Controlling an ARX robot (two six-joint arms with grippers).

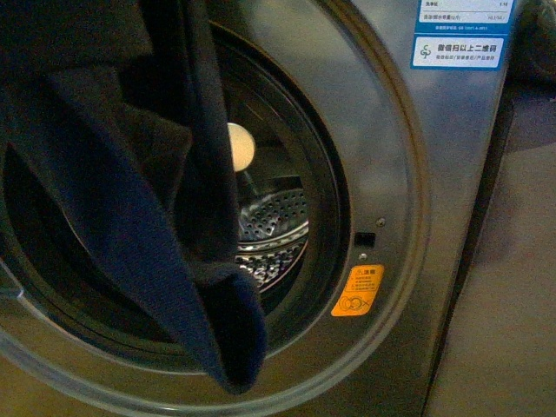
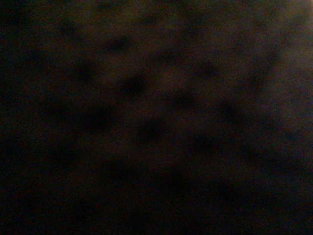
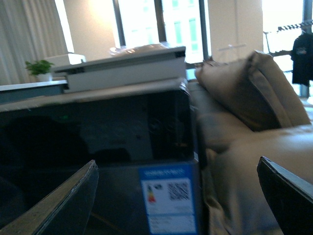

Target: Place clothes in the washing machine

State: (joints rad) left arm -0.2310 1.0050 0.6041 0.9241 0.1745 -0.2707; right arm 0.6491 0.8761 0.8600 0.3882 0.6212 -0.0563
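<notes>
The clothes (image 1: 113,226) hang across the washing machine (image 1: 408,130) mouth, tail draped past its lower rim; the drum (image 1: 274,221) shows clear at right. Right gripper (image 3: 177,164) jaws gape wide, a sofa (image 3: 244,93) beside the machine. Left wrist view is dark; the left gripper's jaws I cannot tell.

The right end effector (image 3: 177,163) has its fingers spread wide.

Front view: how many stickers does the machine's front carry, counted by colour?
Orange sticker: 1
Blue-and-white label: 1, cut off by the top edge of the picture
Total: 2, both on the washing machine
</notes>
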